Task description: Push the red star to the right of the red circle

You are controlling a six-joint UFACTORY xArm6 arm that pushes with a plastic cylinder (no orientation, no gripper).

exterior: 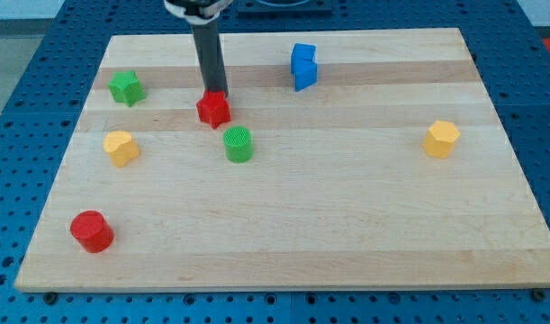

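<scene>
The red star lies in the upper left-middle of the wooden board. My tip stands right at the star's top edge, touching or almost touching it. The red circle is a short cylinder near the board's bottom left corner, far below and to the left of the star.
A green cylinder sits just below and right of the red star. A green star and a yellow block lie at the left. A blue block is at the top middle. A yellow hexagon is at the right.
</scene>
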